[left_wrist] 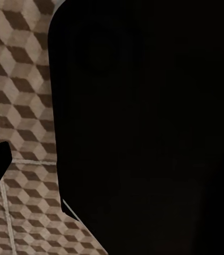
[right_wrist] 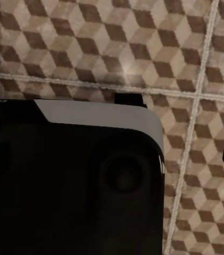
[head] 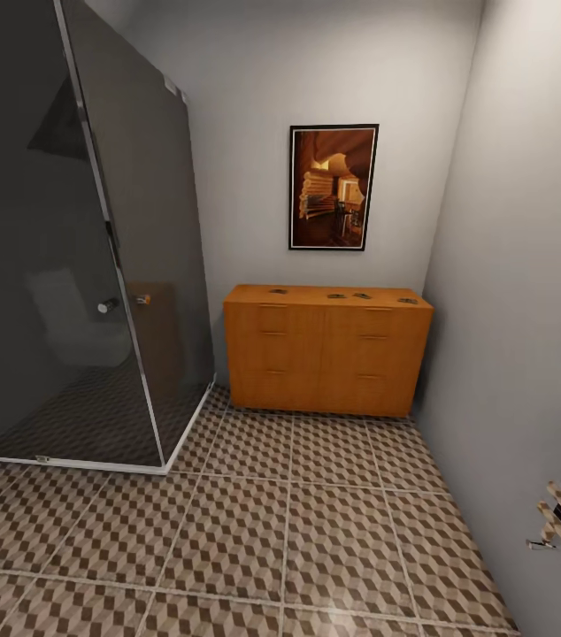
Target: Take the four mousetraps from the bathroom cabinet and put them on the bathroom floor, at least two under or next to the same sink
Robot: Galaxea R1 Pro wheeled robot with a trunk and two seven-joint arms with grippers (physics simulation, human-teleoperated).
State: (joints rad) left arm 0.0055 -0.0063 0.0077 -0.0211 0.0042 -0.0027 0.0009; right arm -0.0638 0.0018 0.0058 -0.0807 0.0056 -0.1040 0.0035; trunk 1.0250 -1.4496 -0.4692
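While head view has four flat dark mousetraps atop the orange wood cabinet, wrist views give cube-pattern floor; jaws' state: can't tell.

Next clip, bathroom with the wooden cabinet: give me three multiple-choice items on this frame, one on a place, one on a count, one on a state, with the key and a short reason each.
1. Where do the mousetraps lie?
A. on the floor tiles
B. on the cabinet's flat top
C. inside the shower

2. How many mousetraps show on the cabinet?
A. two
B. three
C. four

3. In what state are the cabinet's drawers?
A. all shut
B. one pulled out
C. all removed

Key:
1 B: the small dark mousetraps rest on top of the cabinet, none on the bathroom floor or behind the glass shower.
2 C: four dark pieces sit spread along the top, from the left part to the right end.
3 A: every drawer front lies flush with the cabinet's face, its bar handle in line.
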